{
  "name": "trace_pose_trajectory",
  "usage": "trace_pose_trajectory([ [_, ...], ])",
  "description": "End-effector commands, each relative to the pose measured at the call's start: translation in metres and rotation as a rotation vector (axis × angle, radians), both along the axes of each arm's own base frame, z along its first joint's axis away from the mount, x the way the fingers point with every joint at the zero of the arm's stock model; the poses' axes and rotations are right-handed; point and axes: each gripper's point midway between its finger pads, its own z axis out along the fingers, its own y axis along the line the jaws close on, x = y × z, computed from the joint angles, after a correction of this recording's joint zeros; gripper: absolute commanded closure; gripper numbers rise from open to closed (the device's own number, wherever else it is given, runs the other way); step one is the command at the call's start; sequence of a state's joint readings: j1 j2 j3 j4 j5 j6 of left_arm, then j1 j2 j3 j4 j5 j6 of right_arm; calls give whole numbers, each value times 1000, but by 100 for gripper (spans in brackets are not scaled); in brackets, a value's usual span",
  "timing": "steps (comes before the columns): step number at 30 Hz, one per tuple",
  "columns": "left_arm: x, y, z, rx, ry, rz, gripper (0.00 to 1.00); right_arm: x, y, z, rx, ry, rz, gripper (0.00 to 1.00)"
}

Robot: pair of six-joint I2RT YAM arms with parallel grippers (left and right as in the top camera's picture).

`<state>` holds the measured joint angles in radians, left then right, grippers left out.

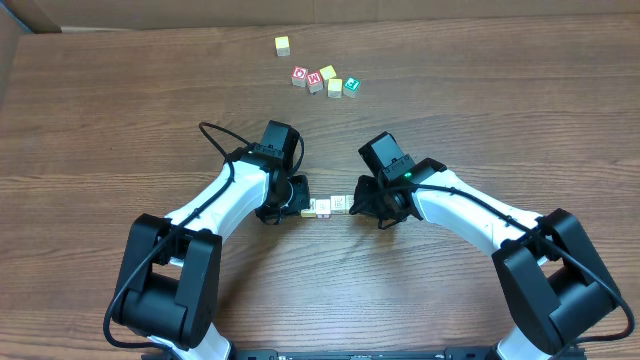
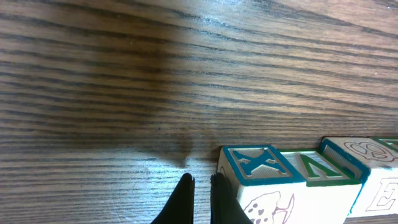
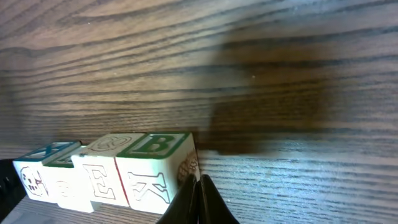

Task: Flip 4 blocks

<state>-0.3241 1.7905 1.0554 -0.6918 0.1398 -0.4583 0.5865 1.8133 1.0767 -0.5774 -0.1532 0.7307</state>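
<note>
Your four blocks [image 1: 327, 206] sit in a tight touching row mid-tabletop [image 1: 120, 110], between the two arms. The left fingers [image 2: 185, 196] are closed on nothing beside the X block [image 2: 256, 163]. The right fingers [image 3: 202, 193] are pressed together, empty, by the B block [image 3: 155, 144]. They're probably light, hard, slightly slick wood, so I'd pinch one across its free flat faces, not its corners.

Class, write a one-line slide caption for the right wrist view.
Shut right end effector beside the end of a row of four alphabet blocks on a wood-grain table, green B nearest.
</note>
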Motion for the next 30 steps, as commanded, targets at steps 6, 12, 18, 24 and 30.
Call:
trace_pose_trajectory([
  [6,-4,-2,-6,-5,23,3,96,-9,8,-8,-14,6,26,96],
  [12,-7,-1,-7,-1,31,-7,96,-9,9,-8,-8,6,28,96],
  [18,-4,-1,-6,2,17,-32,96,-14,14,-7,21,28,40,96],
  [24,2,-4,-5,-7,-11,-34,96,-21,22,-7,22,31,68,96],
  [30,7,-5,-5,-13,-30,-34,96,-28,29,-7,30,56,28,96],
])
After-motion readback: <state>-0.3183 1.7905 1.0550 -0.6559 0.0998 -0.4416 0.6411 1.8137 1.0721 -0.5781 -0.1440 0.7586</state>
